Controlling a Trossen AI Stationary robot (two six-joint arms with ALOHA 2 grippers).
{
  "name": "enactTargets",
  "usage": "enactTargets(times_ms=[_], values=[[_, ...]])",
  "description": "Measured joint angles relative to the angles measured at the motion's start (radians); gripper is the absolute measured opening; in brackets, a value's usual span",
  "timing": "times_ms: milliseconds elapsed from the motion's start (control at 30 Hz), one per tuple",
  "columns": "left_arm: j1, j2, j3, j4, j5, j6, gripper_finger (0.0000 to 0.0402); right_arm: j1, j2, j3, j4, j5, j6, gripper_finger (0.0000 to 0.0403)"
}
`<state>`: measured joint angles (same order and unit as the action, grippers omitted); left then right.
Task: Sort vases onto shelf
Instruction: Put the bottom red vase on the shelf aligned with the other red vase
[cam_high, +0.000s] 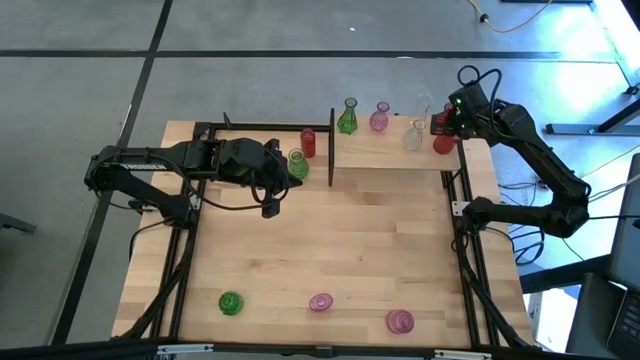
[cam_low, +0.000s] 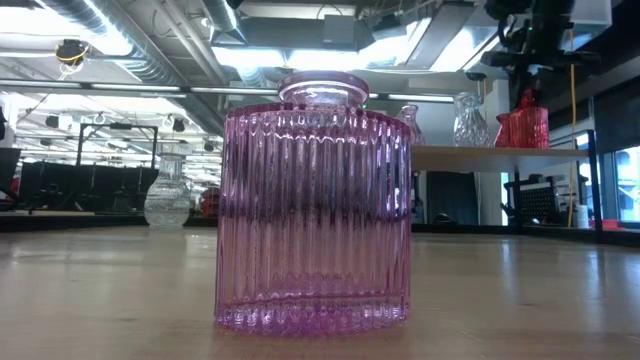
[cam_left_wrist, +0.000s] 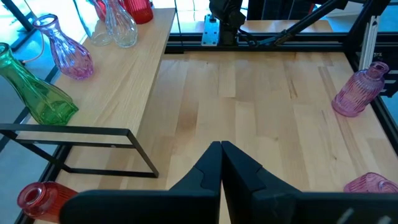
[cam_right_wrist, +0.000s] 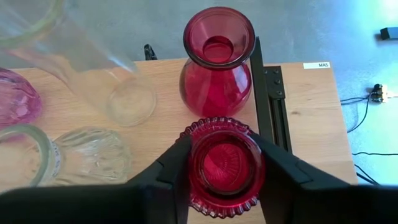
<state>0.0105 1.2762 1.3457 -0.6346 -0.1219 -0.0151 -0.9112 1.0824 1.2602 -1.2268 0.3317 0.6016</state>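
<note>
Ribbed red vase (cam_right_wrist: 224, 165) upright on the shelf (cam_high: 385, 148), just beside a smooth bulbous red vase (cam_right_wrist: 217, 62). Right gripper (cam_right_wrist: 224, 168) flanking its rim, fingers spread, barely touching. Probably glass: rigid, slick, brittle, best pinched gently across the fluted body. Left gripper (cam_left_wrist: 221, 163) pressed together, empty, off the shelf's end.

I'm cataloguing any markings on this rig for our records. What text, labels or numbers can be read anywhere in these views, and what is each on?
"MA5": small white label on the wooden tabletop, in the right wrist view; it is small, so the reading is uncertain.
No other readable text in any view.
</note>
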Motion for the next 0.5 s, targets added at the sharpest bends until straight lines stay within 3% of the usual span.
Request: enactTargets(times_ms=[500], values=[[0.0, 0.0, 0.0, 0.0, 0.0, 0.0, 0.0, 0.001, -0.003, -0.001, 0.024, 0.015, -0.001, 0.02]])
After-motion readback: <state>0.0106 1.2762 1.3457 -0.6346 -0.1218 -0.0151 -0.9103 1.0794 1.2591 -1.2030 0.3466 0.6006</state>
